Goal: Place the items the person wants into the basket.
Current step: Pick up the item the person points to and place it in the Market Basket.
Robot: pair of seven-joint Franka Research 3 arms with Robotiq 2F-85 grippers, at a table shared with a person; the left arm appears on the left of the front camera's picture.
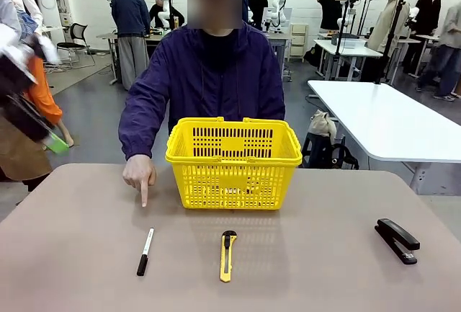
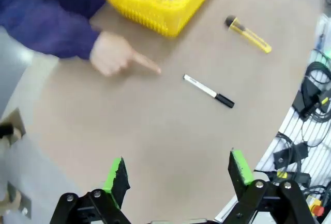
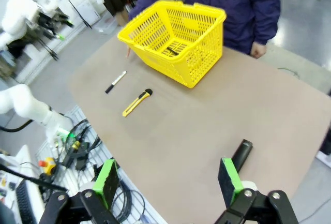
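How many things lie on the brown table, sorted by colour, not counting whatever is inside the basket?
Yellow: 2 (large yellow plastic slotted shopping basket, yellow utility knife with black end)
Black: 1 (black stapler)
White and black: 1 (marker with white barrel and black cap)
Total: 4

The right gripper (image 3: 168, 164), jaws spread wide, hangs over the table (image 3: 196, 125); the yellow basket (image 3: 204, 53) holds a dark thing (image 3: 173, 51), perhaps a pen.
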